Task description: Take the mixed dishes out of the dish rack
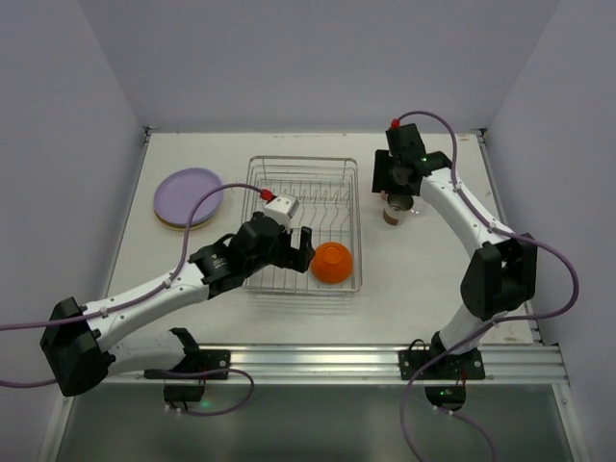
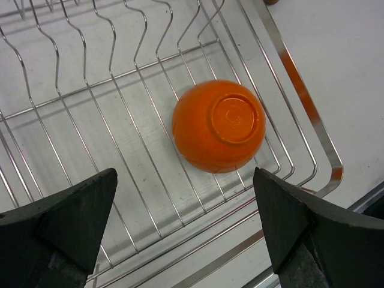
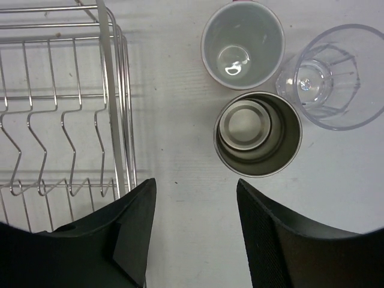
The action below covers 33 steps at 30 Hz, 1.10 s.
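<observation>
Left gripper (image 2: 186,219): jaws wide apart, only rack wire between them, holding nothing. It hangs over the near middle of the dish rack (image 1: 300,160)

Orange bowl (image 2: 219,126): just ahead of the left fingers (image 2: 72,219), upside down with its foot ring up. It rests on the rack's floor wires close to the right-hand rim, and neither finger touches it

Right gripper (image 3: 195,234): jaws apart with bare table (image 1: 385,308) between them, gripping nothing. It points down at the table just right of the rack, near the rack's far right corner

Three vessels stand ahead of the right fingers, upright and mouth up, in a tight cluster on the table outside the rack:
- a grey-tan cup (image 3: 258,133), nearest
- a pale-lined mug (image 3: 243,45) beyond it
- a clear glass (image 3: 336,78) to the right

Cannot tell whether their rims touch

Plates (image 1: 190,197): stacked flat on the table left of the rack, well apart from both grippers. Lavender is on top, with a tan edge showing beneath
</observation>
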Each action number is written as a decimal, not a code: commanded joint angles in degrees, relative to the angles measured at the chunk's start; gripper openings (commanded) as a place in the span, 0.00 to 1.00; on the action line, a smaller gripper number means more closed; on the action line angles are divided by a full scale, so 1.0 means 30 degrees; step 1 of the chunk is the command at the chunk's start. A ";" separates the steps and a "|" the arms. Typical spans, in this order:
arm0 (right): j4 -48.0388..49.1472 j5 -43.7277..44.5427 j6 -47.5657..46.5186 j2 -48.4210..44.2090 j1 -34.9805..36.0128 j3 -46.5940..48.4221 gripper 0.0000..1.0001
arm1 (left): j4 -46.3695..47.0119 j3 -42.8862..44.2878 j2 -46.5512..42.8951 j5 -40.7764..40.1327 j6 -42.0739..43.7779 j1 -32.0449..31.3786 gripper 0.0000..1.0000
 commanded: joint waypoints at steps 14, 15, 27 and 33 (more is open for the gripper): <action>0.0634 -0.3100 -0.0255 -0.2724 -0.0037 -0.0583 0.47 | 0.2782 -0.0212 0.3550 0.5084 -0.1609 0.1262 1.00; 0.0693 -0.3366 -0.0255 -0.2842 -0.0008 -0.0643 0.46 | 0.3045 -0.0270 0.3842 0.5406 -0.1639 0.1379 1.00; 0.0315 -0.6767 0.0653 -0.3196 0.2039 0.0438 0.00 | 0.6033 -0.2439 0.3290 0.7311 -0.2693 0.3899 1.00; 0.0718 -0.5506 0.1998 -0.4271 0.4617 -0.2041 0.00 | 0.7175 -0.3549 0.3025 0.8366 -0.2810 0.4778 1.00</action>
